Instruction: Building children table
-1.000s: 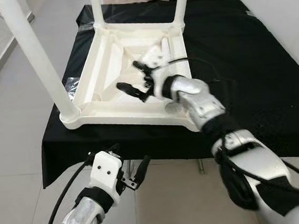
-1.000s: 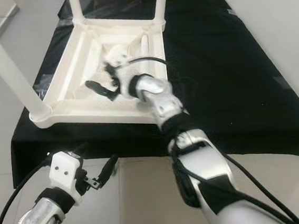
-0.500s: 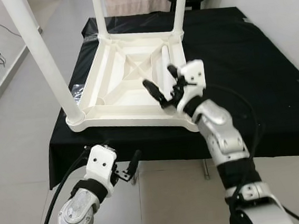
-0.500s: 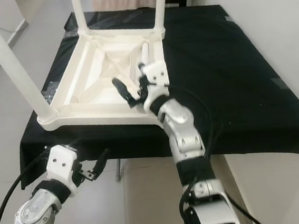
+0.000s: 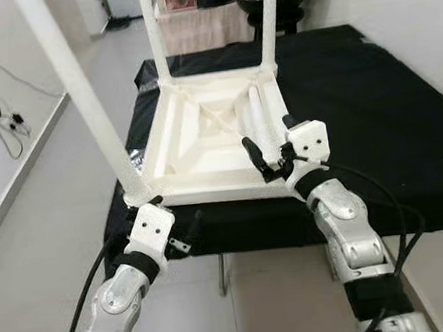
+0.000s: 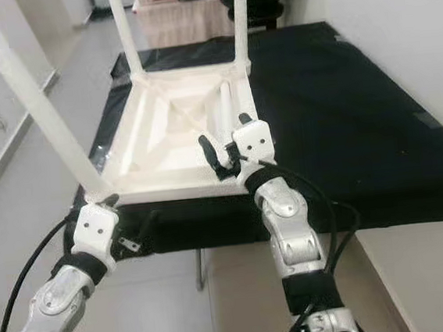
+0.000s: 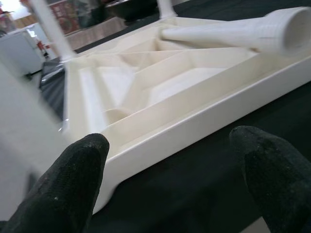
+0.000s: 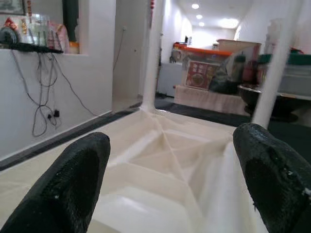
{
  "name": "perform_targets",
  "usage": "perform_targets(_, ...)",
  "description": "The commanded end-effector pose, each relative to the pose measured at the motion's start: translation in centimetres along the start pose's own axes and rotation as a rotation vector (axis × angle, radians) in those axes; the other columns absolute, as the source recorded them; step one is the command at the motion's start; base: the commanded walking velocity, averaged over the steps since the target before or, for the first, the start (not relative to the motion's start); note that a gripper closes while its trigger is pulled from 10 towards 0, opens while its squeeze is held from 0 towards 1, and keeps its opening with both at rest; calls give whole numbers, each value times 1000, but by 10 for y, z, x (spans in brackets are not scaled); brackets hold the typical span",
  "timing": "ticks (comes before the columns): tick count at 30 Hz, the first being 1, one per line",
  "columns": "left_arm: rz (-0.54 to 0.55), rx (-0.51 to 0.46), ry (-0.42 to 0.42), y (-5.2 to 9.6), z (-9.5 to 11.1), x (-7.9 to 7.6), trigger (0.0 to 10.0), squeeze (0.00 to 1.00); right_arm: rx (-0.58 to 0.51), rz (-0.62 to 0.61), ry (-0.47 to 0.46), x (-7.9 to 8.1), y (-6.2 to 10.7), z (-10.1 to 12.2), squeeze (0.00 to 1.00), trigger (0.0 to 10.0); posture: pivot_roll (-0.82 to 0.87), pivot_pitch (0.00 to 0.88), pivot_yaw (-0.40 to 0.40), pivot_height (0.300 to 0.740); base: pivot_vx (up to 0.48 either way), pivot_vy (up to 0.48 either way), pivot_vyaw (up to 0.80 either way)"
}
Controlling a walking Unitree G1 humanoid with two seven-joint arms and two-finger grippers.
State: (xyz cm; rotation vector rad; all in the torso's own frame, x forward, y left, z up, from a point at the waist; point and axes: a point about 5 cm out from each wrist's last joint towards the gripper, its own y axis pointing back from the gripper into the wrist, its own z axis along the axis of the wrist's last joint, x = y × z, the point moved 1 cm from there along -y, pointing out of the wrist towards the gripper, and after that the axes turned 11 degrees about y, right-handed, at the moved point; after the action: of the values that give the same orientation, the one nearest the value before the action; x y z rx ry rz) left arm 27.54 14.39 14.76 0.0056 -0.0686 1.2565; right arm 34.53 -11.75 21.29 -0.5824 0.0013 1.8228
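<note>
A pale tiled floor (image 5: pixel 31 231) surrounds a worktop (image 5: pixel 373 112) draped in black cloth. On the worktop's near left part lies the white children table (image 5: pixel 203 140), upside down, three legs standing up. A loose white leg (image 5: pixel 257 109) lies inside its frame along the right side. The right gripper (image 5: pixel 271 149) hovers over the table's near right corner, fingers apart, holding nothing. The left gripper (image 5: pixel 182 226) hangs just before the worktop's near edge below the table's near left corner, fingers (image 7: pixel 63 189) apart.
</note>
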Motion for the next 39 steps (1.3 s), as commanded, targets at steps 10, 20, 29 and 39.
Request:
perform_targets(10, -76, 30, 51, 4, -12, -9, 10000, 0, 24, 129, 250, -16, 2, -5, 0, 10000, 17, 65, 44, 740, 0, 0, 0)
perform_targets(20, -109, 22, 60, 5, -14, -15, 10000, 0, 206, 244, 637, -53, 5, -23, 0, 10000, 13, 60, 31, 740, 0, 0, 0)
perform_targets(29, -118, 16, 76, 5, -13, -17, 10000, 0, 381, 250, 689, -69, 6, -40, 0, 10000, 10, 67, 28, 740, 0, 0, 0)
perform_targets(39, -123, 9, 81, 6, -12, -20, 10000, 0, 480, 173, 710, -74, -7, -47, 0, 10000, 19, 86, 18, 740, 0, 0, 0)
